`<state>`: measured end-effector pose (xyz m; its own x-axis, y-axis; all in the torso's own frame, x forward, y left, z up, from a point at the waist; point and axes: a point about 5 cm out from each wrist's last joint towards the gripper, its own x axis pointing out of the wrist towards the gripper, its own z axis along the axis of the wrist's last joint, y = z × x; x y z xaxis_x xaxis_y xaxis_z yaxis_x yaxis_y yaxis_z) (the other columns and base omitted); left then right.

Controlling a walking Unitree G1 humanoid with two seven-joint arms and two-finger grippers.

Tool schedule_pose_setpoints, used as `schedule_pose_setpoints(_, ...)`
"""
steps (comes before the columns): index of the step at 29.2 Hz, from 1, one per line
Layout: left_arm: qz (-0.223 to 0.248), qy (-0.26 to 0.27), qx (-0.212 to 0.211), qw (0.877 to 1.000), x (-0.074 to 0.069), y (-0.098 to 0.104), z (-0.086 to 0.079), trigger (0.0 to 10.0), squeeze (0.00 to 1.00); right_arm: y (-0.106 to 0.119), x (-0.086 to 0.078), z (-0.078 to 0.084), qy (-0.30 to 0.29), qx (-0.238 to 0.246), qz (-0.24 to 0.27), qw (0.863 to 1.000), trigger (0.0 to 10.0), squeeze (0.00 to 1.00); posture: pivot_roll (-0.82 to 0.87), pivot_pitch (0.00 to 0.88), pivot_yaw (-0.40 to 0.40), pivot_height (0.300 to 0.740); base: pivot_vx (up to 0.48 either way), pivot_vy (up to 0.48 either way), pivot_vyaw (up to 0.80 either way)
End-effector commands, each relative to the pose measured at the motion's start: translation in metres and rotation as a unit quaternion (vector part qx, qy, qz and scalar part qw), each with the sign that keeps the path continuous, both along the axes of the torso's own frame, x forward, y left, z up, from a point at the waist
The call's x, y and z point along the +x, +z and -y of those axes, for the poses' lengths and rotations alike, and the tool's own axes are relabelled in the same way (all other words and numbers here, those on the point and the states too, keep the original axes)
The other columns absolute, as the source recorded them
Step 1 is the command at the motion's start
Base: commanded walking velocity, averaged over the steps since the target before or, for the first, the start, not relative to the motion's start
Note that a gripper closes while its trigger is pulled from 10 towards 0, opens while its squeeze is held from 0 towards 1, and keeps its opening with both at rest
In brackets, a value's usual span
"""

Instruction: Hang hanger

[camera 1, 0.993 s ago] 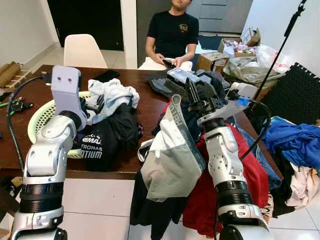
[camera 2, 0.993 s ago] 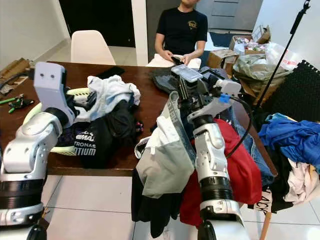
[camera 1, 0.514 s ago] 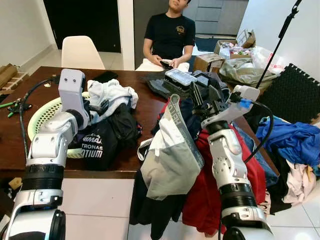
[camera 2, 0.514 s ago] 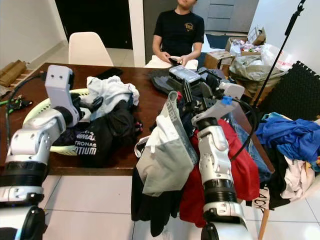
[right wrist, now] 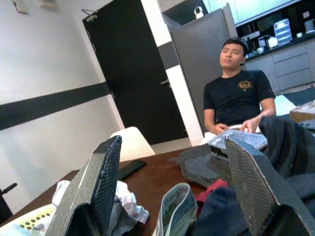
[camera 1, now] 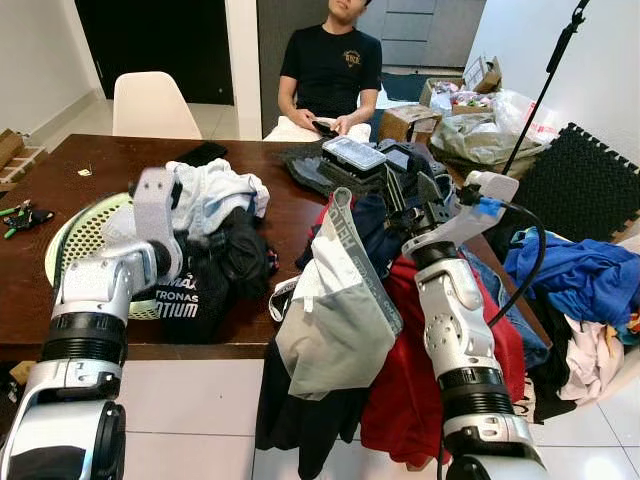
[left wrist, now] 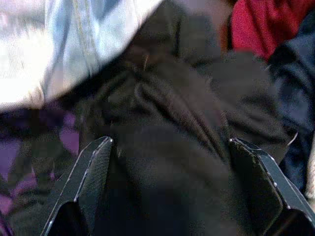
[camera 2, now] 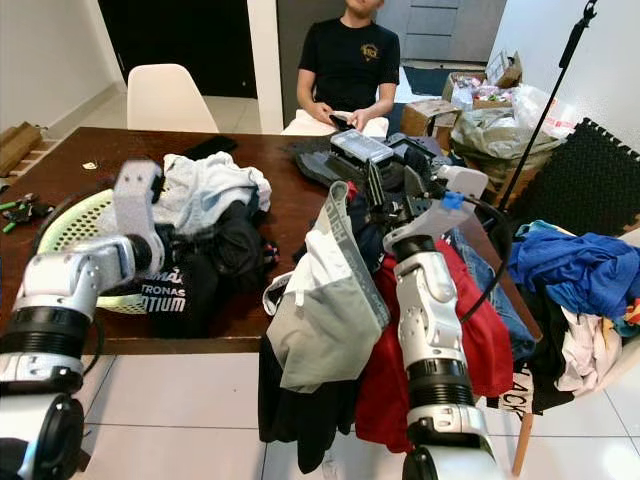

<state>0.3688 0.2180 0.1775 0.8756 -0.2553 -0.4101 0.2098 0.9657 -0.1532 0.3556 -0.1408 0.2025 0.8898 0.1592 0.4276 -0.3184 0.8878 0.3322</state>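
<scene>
- left claw (left wrist: 167,162) is spread wide, over the black garment (camera 1: 215,270) on the laundry basket (camera 1: 75,235) on the table (camera 1: 290,215).
- right claw (right wrist: 172,191) is wide apart and empty, raised over hanging clothes (camera 1: 340,310).
- i cannot make out a hanger.
- the right wrist view shows a seated person (right wrist: 238,101).

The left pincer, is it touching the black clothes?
Cannot tell. The left wrist view shows the left pincer open over the black clothes, but blur hides any contact.
</scene>
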Motion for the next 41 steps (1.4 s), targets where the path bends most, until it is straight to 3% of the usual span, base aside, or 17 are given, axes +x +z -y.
schedule_pose_setpoints(1, -0.023, 0.002, 0.007, 1.0, -0.002, -0.005, -0.006, 10.0, 0.03, -0.001, -0.001, -0.001, 0.002, -0.003, -0.005, 1.0, 10.0, 0.0, 0.09, 0.0, -0.038, 0.74, 0.0, 0.0, 0.0)
schedule_pose_setpoints(9, -0.04, -0.004, 0.011, 0.999, -0.003, -0.012, -0.008, 10.0, 0.0, -0.002, -0.001, -0.002, 0.003, -0.001, -0.008, 1.0, 10.0, 0.0, 0.1, 0.0, -0.035, 0.74, 0.0, 0.0, 0.0)
schedule_pose_setpoints(10, -0.043, 0.002, 0.016, 0.999, -0.003, -0.013, -0.011, 0.6, 0.0, -0.002, -0.001, -0.002, 0.003, 0.0, -0.009, 1.0, 10.0, 0.0, 0.1, 0.0, -0.034, 0.74, 0.0, 0.0, 0.0)
schedule_pose_setpoints(12, -0.043, 0.002, 0.016, 0.999, -0.003, -0.013, -0.011, 0.6, 0.0, -0.002, -0.001, -0.002, 0.003, 0.0, -0.009, 1.0, 10.0, 0.0, 0.1, 0.0, -0.034, 0.74, 0.0, 0.0, 0.0)
schedule_pose_setpoints(13, -0.043, 0.006, 0.018, 0.999, -0.003, -0.013, -0.014, 0.0, 0.0, -0.002, -0.001, -0.002, 0.002, 0.001, -0.009, 1.0, 10.0, 0.0, 0.1, 0.0, -0.034, 0.74, 0.0, 0.0, 0.0)
schedule_pose_setpoints(25, -0.024, 0.029, 0.007, 0.999, 0.001, 0.0, -0.024, 0.0, 0.0, -0.002, 0.0, 0.0, -0.003, 0.006, -0.011, 1.0, 10.0, 0.0, 0.11, 0.0, -0.029, 0.74, 0.0, 0.0, 0.0)
schedule_pose_setpoints(29, 0.03, 0.045, 0.001, 0.999, 0.005, 0.02, -0.029, 0.0, 0.0, -0.001, 0.001, -0.001, -0.004, 0.01, -0.01, 1.0, 10.0, 0.0, 0.11, 0.0, -0.028, 0.74, 0.0, 0.0, 0.0)
schedule_pose_setpoints(30, 0.088, 0.04, 0.001, 0.995, 0.008, 0.038, -0.026, 0.0, 0.0, 0.0, 0.001, -0.002, -0.005, 0.012, -0.009, 1.0, 10.0, 0.0, 0.11, 0.0, -0.028, 0.74, 0.0, 0.0, 0.0)
schedule_pose_setpoints(31, 0.088, 0.04, 0.001, 0.995, 0.008, 0.038, -0.026, 0.0, 0.0, 0.0, 0.001, -0.002, -0.005, 0.012, -0.009, 1.0, 10.0, 0.0, 0.11, 0.0, -0.028, 0.74, 0.0, 0.0, 0.0)
schedule_pose_setpoints(32, 0.197, 0.012, 0.005, 0.98, 0.01, 0.07, -0.016, 0.0, 0.0, 0.0, 0.001, -0.002, -0.006, 0.014, -0.009, 1.0, 10.0, 0.0, 0.11, 0.0, -0.03, 0.74, 0.0, 0.0, 0.0)
schedule_pose_setpoints(33, 0.197, 0.012, 0.005, 0.98, 0.01, 0.07, -0.016, 0.0, 0.0, 0.0, 0.001, -0.002, -0.006, 0.014, -0.009, 1.0, 10.0, 0.0, 0.11, 0.0, -0.03, 0.74, 0.0, 0.0, 0.0)
schedule_pose_setpoints(34, 0.32, -0.017, 0.005, 0.947, 0.007, 0.11, -0.002, 0.0, 0.0, 0.001, 0.002, -0.002, -0.007, 0.015, -0.008, 1.0, 10.0, 0.0, 0.11, 0.0, -0.028, 0.74, 0.0, 0.0, 0.0)
schedule_pose_setpoints(36, 0.32, -0.017, 0.005, 0.947, 0.007, 0.11, -0.002, 0.0, 0.0, 0.001, 0.002, -0.002, -0.007, 0.015, -0.008, 1.0, 10.0, 0.0, 0.11, 0.0, -0.028, 0.74, 0.0, 0.0, 0.0)
schedule_pose_setpoints(37, 0.415, -0.037, -0.007, 0.909, -0.001, 0.146, 0.012, 0.0, 0.0, 0.001, 0.002, -0.002, -0.008, 0.016, -0.007, 1.0, 10.0, 0.0, 0.11, 0.0, -0.029, 0.74, 0.0, 0.0, 0.0)
schedule_pose_setpoints(41, 0.415, -0.037, -0.007, 0.909, -0.001, 0.146, 0.012, 0.0, 0.0, 0.001, 0.002, -0.002, -0.008, 0.016, -0.007, 1.0, 10.0, 0.0, 0.11, 0.0, -0.029, 0.74, 0.0, 0.0, 0.0)
